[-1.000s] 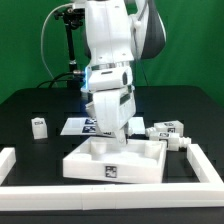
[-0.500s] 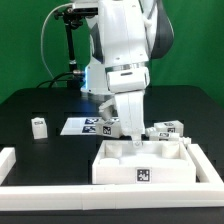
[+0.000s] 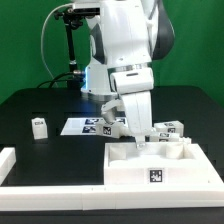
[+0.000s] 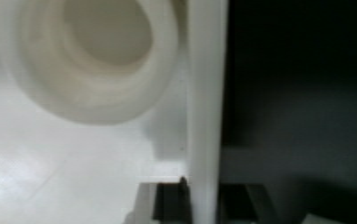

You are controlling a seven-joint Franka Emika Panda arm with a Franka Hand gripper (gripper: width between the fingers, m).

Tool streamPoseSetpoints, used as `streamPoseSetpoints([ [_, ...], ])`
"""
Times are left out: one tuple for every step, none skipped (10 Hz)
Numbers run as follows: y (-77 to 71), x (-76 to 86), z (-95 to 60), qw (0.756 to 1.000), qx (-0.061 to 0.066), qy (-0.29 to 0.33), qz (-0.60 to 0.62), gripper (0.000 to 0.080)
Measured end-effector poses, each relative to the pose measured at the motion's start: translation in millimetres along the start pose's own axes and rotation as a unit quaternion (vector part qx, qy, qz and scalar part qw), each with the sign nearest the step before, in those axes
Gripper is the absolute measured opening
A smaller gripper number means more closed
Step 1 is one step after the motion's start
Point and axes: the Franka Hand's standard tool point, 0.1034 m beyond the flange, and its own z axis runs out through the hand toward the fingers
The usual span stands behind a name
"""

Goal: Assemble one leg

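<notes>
Blk table (image 3: 60,150), pincer (image 3: 136,145) clamped on wht panel (image 3: 128,172) wall

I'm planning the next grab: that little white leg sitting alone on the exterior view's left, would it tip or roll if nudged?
The leg looks short and blocky, so it probably will not tip easily. Its flat tagged sides suggest it would slide on the black table rather than roll. It looks rigid and likely light for its size.
</notes>
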Motion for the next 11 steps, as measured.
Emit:
streamPoseSetpoints([
  [0.3, 2.4, 0.4, 1.0, 0.011, -0.003, -0.003, 0.0052],
  [0.2, 2.9, 0.5, 1.0, 0.017, -0.005, 0.002, 0.0052],
  [0.2, 2.9, 0.6, 1.0, 0.022, -0.007, 0.008, 0.0052],
  [0.2, 2.8, 0.6, 1.0, 0.022, -0.007, 0.013, 0.0052],
  [-0.1, 1.8, 0.2, 1.0, 0.022, -0.007, 0.014, 0.0052],
  [-0.5, 1.8, 0.7, 1.0, 0.023, -0.007, 0.014, 0.0156],
  [-0.8, 1.7, 1.1, 1.0, 0.023, -0.007, 0.014, 0.0156],
  [-1.0, 1.6, 1.3, 1.0, 0.024, -0.007, 0.014, 0.0302],
  [-1.2, 1.6, 1.5, 1.0, 0.024, -0.007, 0.014, 0.0474],
  [-1.3, 1.6, 1.7, 1.0, 0.024, -0.007, 0.014, 0.0474],
  [-1.5, 1.6, 1.8, 1.0, 0.024, -0.007, 0.014, 0.0607],
])
